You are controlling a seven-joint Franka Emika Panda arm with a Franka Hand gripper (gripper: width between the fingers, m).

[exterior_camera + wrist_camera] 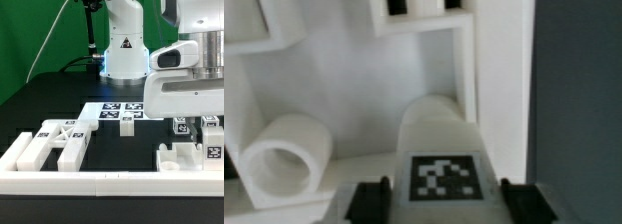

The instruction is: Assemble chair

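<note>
In the wrist view a white blocky chair leg [446,150] with a black-and-white tag lies between my gripper [445,200] fingers. The two black fingertips [374,200] press against its two sides. Beside it lies a rounded, hollow-ended white part [287,160]. In the exterior view the arm's hand hangs low over the tagged parts [190,152] at the exterior view's right, and the fingers themselves are mostly hidden there. A cross-braced chair piece [58,138] lies at the exterior view's left.
The marker board [112,108] lies in the middle of the black table, with a small tagged part [127,123] at its edge. A low white border rail [100,185] runs along the front. A framed white piece [429,45] lies beyond the leg in the wrist view.
</note>
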